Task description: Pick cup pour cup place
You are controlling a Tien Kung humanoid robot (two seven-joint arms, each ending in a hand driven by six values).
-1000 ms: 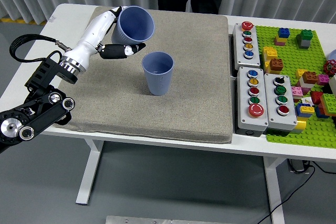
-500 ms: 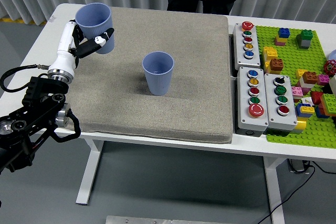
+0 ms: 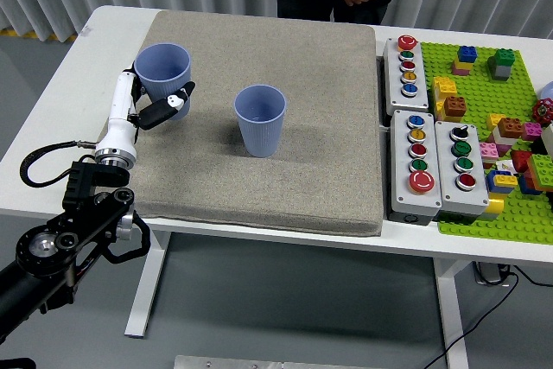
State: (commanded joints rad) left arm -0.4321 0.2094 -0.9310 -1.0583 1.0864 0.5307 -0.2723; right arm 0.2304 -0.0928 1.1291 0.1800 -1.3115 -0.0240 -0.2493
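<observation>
The left hand [image 3: 154, 108] has lowered the upright blue cup [image 3: 163, 73], still gripped, toward the mat [image 3: 285, 187].

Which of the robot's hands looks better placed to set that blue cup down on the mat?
The left hand. It already grips the held blue cup upright over the grey mat's left part, well apart from the other blue cup at the middle. No right arm appears anywhere in the head view.
</observation>
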